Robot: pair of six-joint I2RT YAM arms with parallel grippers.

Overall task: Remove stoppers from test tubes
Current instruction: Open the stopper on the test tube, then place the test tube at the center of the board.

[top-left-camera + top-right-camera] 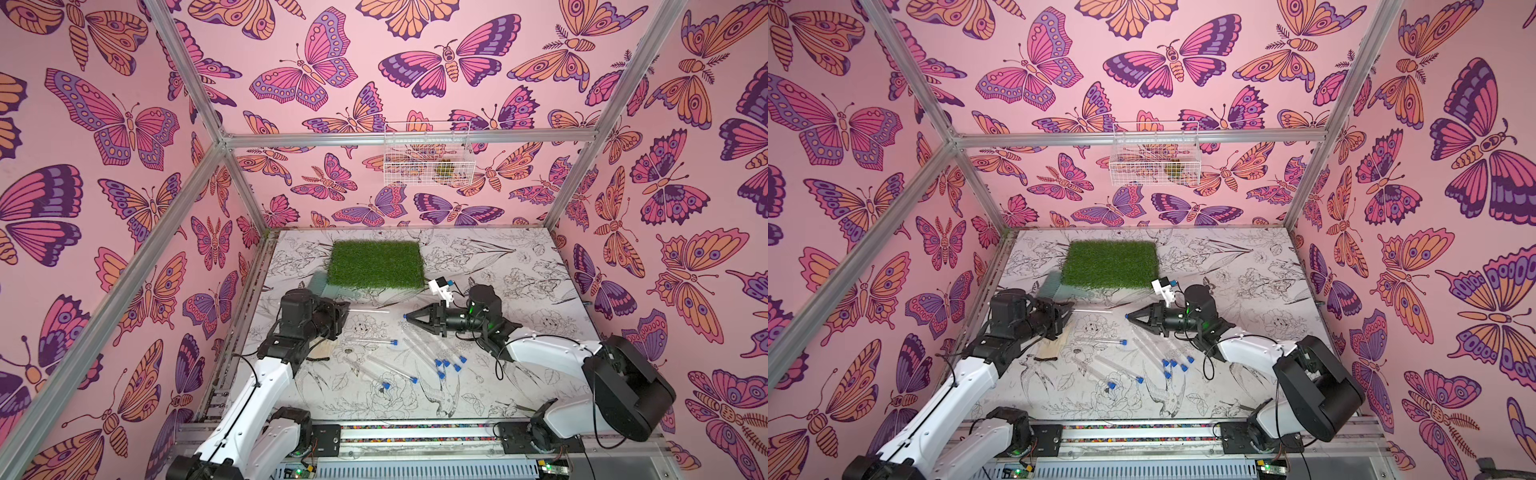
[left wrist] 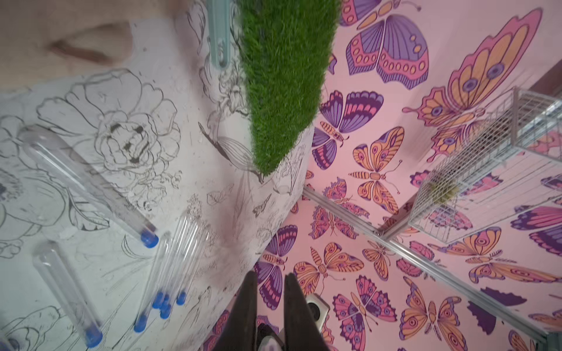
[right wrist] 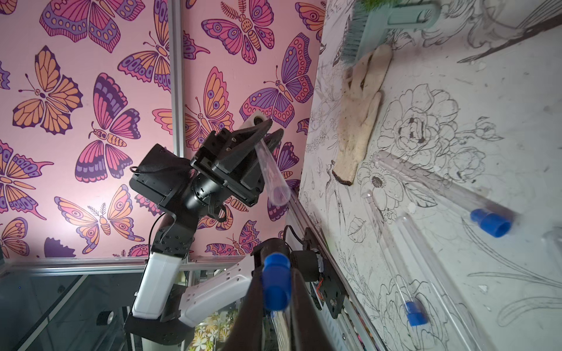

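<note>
My left gripper (image 1: 348, 309) (image 3: 272, 126) is shut on a clear, unstoppered test tube (image 1: 370, 311) (image 3: 272, 173) that sticks out level toward the right arm. My right gripper (image 1: 406, 317) (image 3: 276, 270) faces it, shut on a blue stopper (image 3: 276, 285) just clear of the tube's open end. In the left wrist view the left gripper (image 2: 269, 278) shows two dark fingers, with the held tube barely visible. Several stoppered test tubes (image 1: 432, 353) (image 2: 170, 261) lie on the table below and between the arms, one (image 1: 374, 341) nearer the left arm.
A green grass mat (image 1: 376, 264) lies at the back of the table, with a pale brush (image 1: 318, 284) at its left edge. A beige glove (image 3: 362, 121) lies under the left arm. A wire basket (image 1: 428, 160) hangs on the back wall.
</note>
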